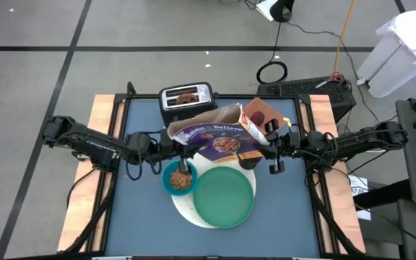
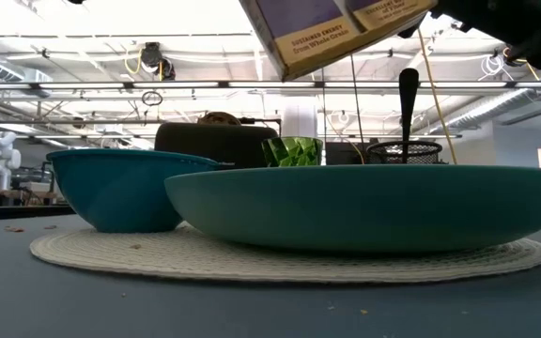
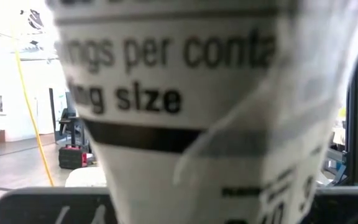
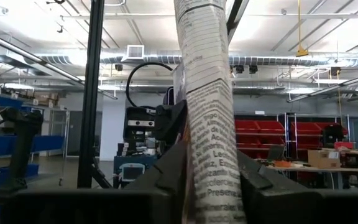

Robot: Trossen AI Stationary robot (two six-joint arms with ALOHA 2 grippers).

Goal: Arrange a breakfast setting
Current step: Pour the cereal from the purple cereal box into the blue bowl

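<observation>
The right gripper (image 1: 271,139) pinches the narrow edge of a purple cereal box (image 1: 219,139), whose printed side panel (image 4: 207,124) rises between its two dark fingers (image 4: 166,168). At the box's other end the left gripper (image 1: 180,148) meets the carton, which fills the left wrist view, and grips it. The box hangs tilted in the air between both grippers. Just below the left gripper sits the blue bowl (image 1: 180,178), holding brown cereal. Beside it, beneath the box, the large green plate (image 1: 224,196) rests on the white round disc (image 1: 186,206). Beyond the box stands the silver toaster (image 1: 186,97).
</observation>
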